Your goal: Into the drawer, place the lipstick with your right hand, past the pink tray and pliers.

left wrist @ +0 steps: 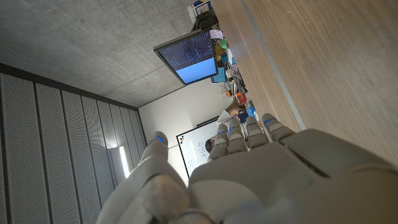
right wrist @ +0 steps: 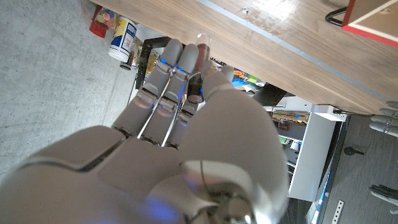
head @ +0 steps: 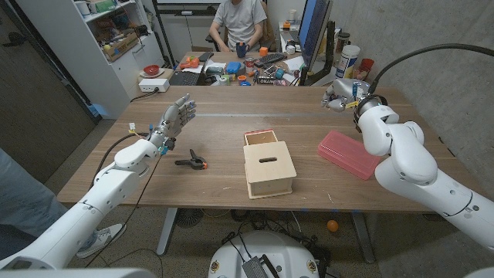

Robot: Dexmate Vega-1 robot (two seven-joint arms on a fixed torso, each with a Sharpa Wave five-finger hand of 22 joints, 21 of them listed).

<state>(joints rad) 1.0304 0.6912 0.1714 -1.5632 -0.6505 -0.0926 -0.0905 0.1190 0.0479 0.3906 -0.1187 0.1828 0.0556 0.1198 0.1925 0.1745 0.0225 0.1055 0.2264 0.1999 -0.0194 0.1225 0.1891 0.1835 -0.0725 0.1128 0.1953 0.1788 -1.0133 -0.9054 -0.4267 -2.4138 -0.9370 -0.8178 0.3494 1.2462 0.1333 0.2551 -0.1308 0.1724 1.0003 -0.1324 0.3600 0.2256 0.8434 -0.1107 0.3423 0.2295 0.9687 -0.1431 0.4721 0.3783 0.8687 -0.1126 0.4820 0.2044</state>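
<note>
My right hand [head: 340, 94] is over the table's far right edge, beyond the pink tray [head: 349, 154]. In the right wrist view its fingers [right wrist: 166, 81] pinch the lipstick [right wrist: 196, 87], a dark red tube with a clear cap. The wooden box [head: 269, 169] stands mid-table, and its drawer [head: 261, 138] is pulled out toward the far side, red-rimmed and open. Black pliers [head: 193, 161] with an orange tip lie left of the box. My left hand [head: 176, 116] is raised over the table's left part with its fingers apart, holding nothing.
Behind the table a cluttered desk [head: 231, 71] holds cups, a keyboard and a monitor [head: 313, 27], with a person [head: 241, 22] seated at it. A shelf [head: 116, 35] stands at the back left. A person's leg [head: 17, 202] shows at the left edge.
</note>
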